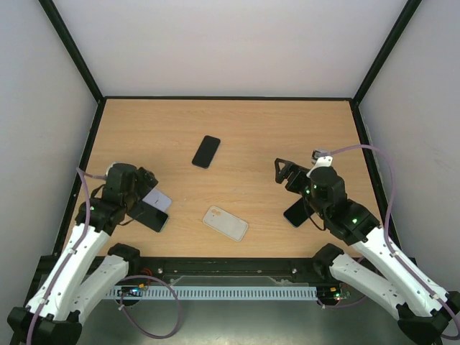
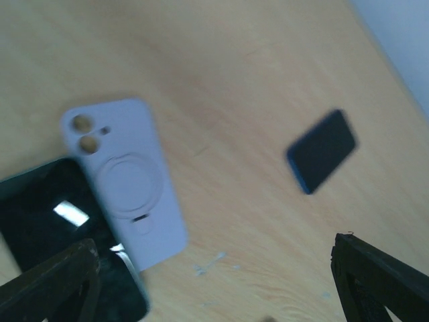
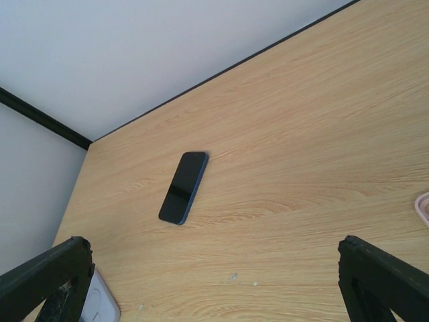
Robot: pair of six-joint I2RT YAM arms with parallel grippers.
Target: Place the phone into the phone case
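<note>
A dark blue phone (image 1: 206, 152) lies face up in the middle of the table, also seen in the left wrist view (image 2: 322, 150) and the right wrist view (image 3: 184, 187). A lavender phone case (image 1: 159, 198) (image 2: 127, 181) lies back up at the left. A second black phone (image 1: 152, 217) (image 2: 47, 221) touches its near side. A clear case (image 1: 225, 223) lies near the front centre. My left gripper (image 1: 147, 195) (image 2: 213, 249) hovers open over the lavender case and black phone. My right gripper (image 1: 290, 192) (image 3: 213, 248) stands open at the right, holding nothing.
Black-framed white walls close the table (image 1: 287, 129) on the left, back and right. A corner of the lavender case (image 3: 104, 305) shows by the right gripper's left finger, and a pinkish edge (image 3: 423, 208) sits at that view's right border.
</note>
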